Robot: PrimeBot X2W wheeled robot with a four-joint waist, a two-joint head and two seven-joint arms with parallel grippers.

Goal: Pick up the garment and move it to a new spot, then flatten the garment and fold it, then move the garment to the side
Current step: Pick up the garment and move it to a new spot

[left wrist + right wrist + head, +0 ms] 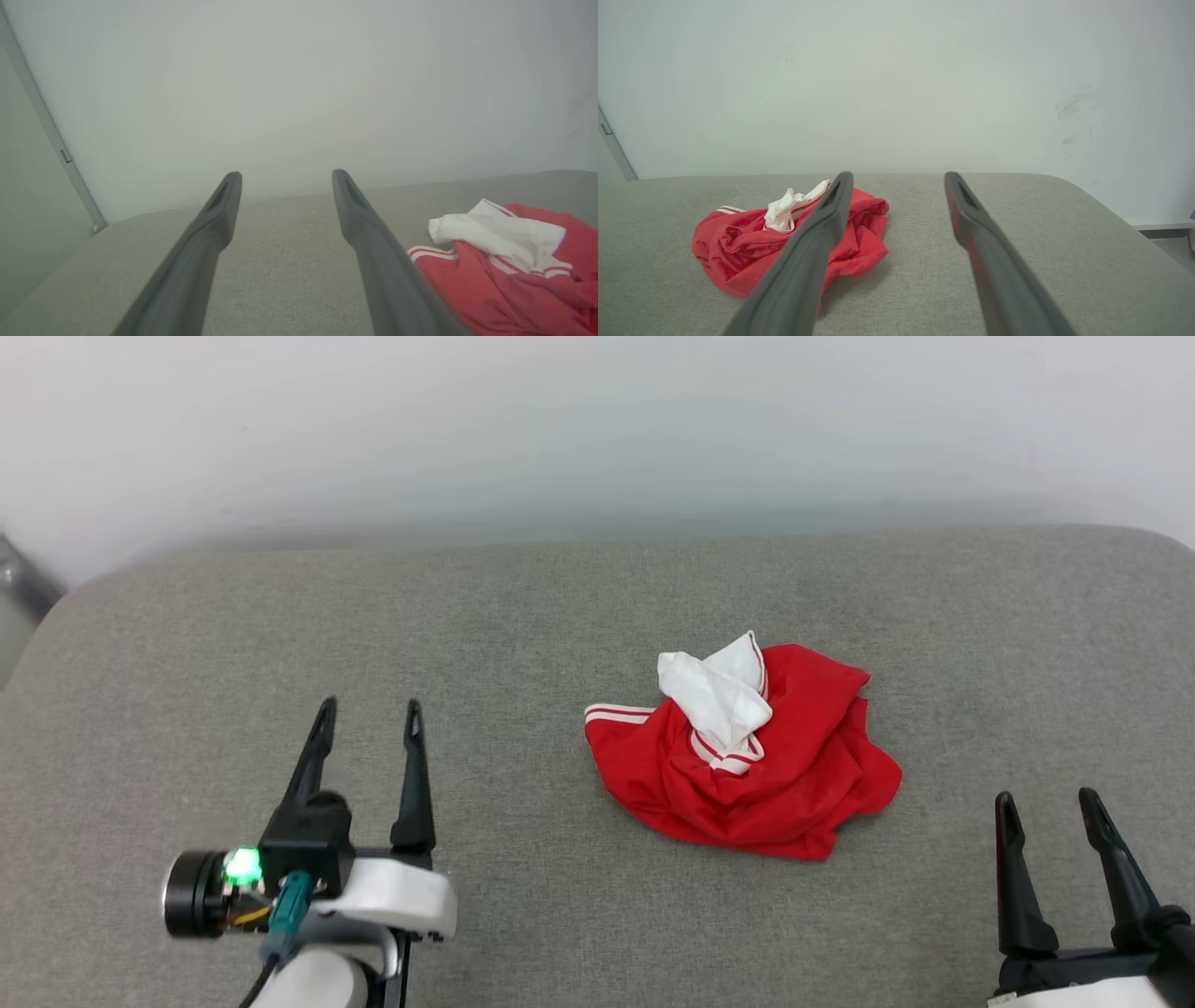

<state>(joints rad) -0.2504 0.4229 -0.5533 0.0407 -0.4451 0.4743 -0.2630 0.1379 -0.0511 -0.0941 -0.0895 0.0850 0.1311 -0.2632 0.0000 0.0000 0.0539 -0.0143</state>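
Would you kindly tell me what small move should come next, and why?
Probably ease the open right hand forward-left onto the crumpled red jersey with white sleeves: it lies untouched in a heap, and that hand is nearer.

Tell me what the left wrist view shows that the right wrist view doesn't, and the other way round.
Left wrist view: the left gripper, open. Right wrist view: the right gripper, open, and dark smudges on the wall. Both: the crumpled red and white garment lying on the grey cushion.
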